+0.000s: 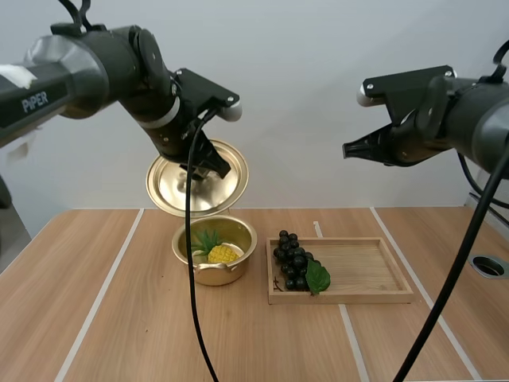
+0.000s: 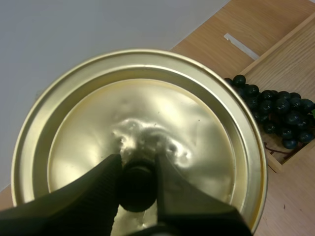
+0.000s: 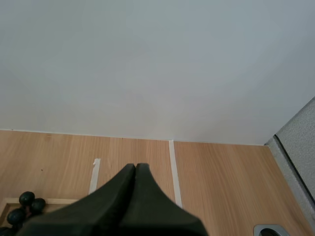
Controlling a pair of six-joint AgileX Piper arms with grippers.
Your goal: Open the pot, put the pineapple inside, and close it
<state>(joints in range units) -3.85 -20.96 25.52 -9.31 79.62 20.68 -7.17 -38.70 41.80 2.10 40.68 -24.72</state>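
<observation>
Left gripper: your left gripper [image 1: 208, 161] hangs in the air above the pot, its two fingers closed onto the black knob [image 2: 136, 189] of the lid, one finger on each side of it.
Lid: you have the gold lid [image 1: 171, 191] lifted clear of the pot and tilted. Its lower edge hangs just above the pot's far rim, and you cannot tell from the high view whether the two touch. In the left wrist view its knob side faces the camera.
Pot: the gold pot [image 1: 227, 273] stands open on the table [image 1: 119, 318], just left of the tray.
Pineapple: you can see the pineapple [image 1: 221, 254] lying inside the pot, its green leaves pointing towards the back.
Right gripper: your right gripper [image 1: 350, 149] is raised well above the table, over the right part of the tray and well apart from the pot. Its fingers lie pressed together as one dark wedge with nothing between them, as the right wrist view shows.
Tray: the wooden tray [image 1: 366, 270] lies flat on the table to the right of the pot.
Grapes: a dark bunch of grapes [image 1: 292, 260] with a green leaf [image 1: 318, 276] rests at the tray's left end, the end nearest the pot.
</observation>
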